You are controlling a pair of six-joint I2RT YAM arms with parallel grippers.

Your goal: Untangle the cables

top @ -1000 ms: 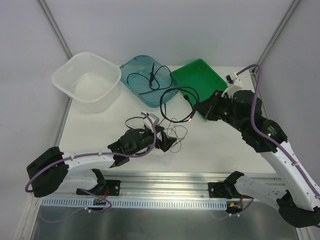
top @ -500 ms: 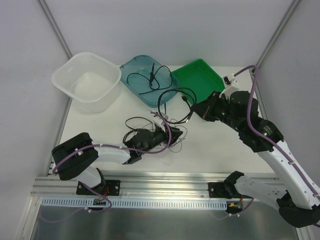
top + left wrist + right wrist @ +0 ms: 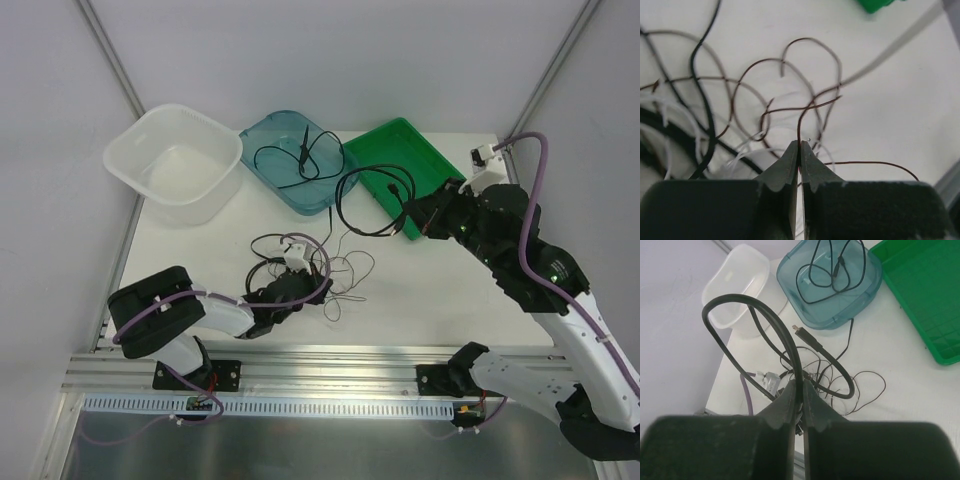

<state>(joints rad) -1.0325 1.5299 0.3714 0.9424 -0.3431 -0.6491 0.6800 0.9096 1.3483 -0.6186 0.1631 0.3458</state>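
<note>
Left fingers [image 3: 791,156]: pressed together on a thin brown cable [image 3: 799,125], toward the near edge of the surface [image 3: 200,250].
Tangle [image 3: 335,268]: mid-surface, brown and black strands crossing.
Right fingers [image 3: 789,401]: clamped on a black cable [image 3: 760,322], loop raised beside the green tray [image 3: 400,132].
Blue tray [image 3: 262,135], far edge: holds a lone cable [image 3: 300,160].
Handling: draw the brown strand slowly and low, away from the raised loop; pause if the tangle drags.

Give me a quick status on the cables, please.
Left gripper shut on thin brown cable. Right gripper shut on thick black cable, loop raised. Tangle on table unresolved; thin black cable in blue tray.
</note>
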